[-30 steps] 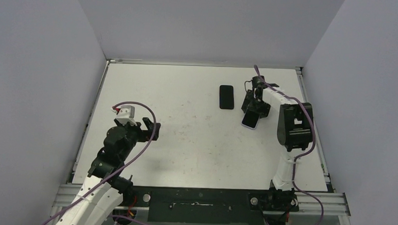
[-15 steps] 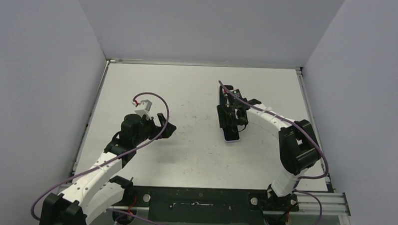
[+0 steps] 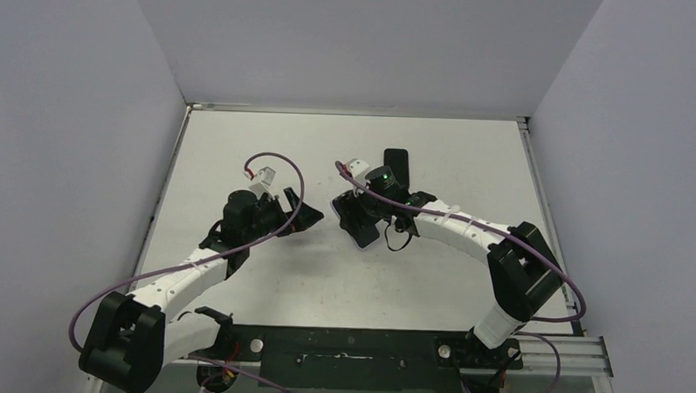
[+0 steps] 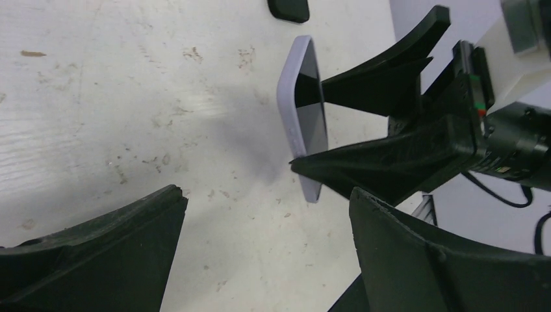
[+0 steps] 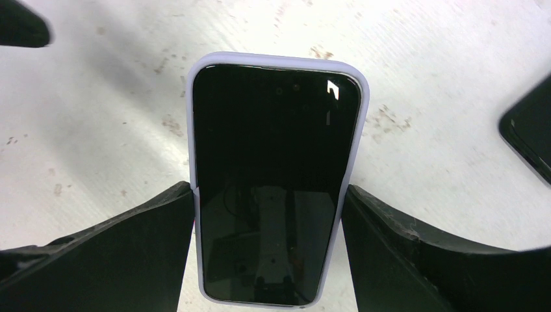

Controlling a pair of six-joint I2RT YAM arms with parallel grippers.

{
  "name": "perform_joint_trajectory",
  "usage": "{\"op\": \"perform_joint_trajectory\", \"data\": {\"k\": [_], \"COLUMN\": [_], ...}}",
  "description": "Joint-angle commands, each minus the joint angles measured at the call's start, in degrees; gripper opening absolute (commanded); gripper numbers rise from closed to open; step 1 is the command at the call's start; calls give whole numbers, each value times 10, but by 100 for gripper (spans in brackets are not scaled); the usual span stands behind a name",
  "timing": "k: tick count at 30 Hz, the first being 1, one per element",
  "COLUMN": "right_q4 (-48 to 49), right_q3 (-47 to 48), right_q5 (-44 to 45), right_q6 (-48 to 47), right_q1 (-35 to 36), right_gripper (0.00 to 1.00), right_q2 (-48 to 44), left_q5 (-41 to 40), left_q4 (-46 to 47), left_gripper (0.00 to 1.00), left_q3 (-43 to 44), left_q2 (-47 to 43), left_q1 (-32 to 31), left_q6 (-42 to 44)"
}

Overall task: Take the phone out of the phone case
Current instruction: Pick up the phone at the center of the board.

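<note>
The right claw (image 5: 269, 201) was clamped on the long sides of the phone (image 5: 276, 162), which sat in its lilac case (image 5: 190, 117) above the table (image 3: 242, 140). The left claw (image 4: 266, 194) gaped wide and empty, just short of the phone's free end. A spare handset (image 3: 396, 167) lay farther back.

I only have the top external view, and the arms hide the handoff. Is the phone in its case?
Observer: Yes. The right wrist view shows the phone seated in a lilac case, with its screen facing that camera.
Operator: How is it held?
Observer: The right gripper clamps the case by its two long sides.
Operator: Has the left gripper got it?
Observer: No. The left gripper is open and apart from the case, which it faces edge-on.
</note>
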Motion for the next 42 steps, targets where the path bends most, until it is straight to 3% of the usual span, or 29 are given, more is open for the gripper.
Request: {"op": "perform_joint_trajectory", "data": {"k": [1,5,17,23,28,30,31,32,34,36,39,42], "right_q4": [102,116,157,165,172,176,180,184,194,205,231,234], "right_q3": [-13,-13,11,29,32,30,25,20,9,-6,-35,-56], "right_q5": [-49,-59,-68,-90,-96,-98,-97,-97,-98,-113,-145,-125], "right_q6": [-25,-23,-13,-10,4,15,22,29,52,79,136,179], "right_q1": [18,37,81,87,87,87,86,83,73,53,10,-15], "right_gripper": [0,0,0,0,0,9,16,25,54,70,84,90], "right_q2": [-47,-49,-46,-39,-38,-43,-48,-54,-69,-87,-121,-153], "left_q5": [38,61,61,63,76,75,73,71,64,50,19,-5], "left_q4": [122,181,196,204,228,237,238,241,243,247,267,288], "left_gripper": [92,88,61,40,10,0,0,0,0,0,0,0], "left_q3": [-8,-16,0,-4,-6,-8,-9,-9,-10,-13,-24,-32], "left_q2": [23,53,103,103,97,91,87,82,70,57,35,15], "left_q1": [-1,-2,-18,-22,-19,-17,-15,-13,-8,-4,-2,0], "left_q6": [-68,-103,-125,-125,-129,-134,-137,-140,-149,-162,-189,-215]}}
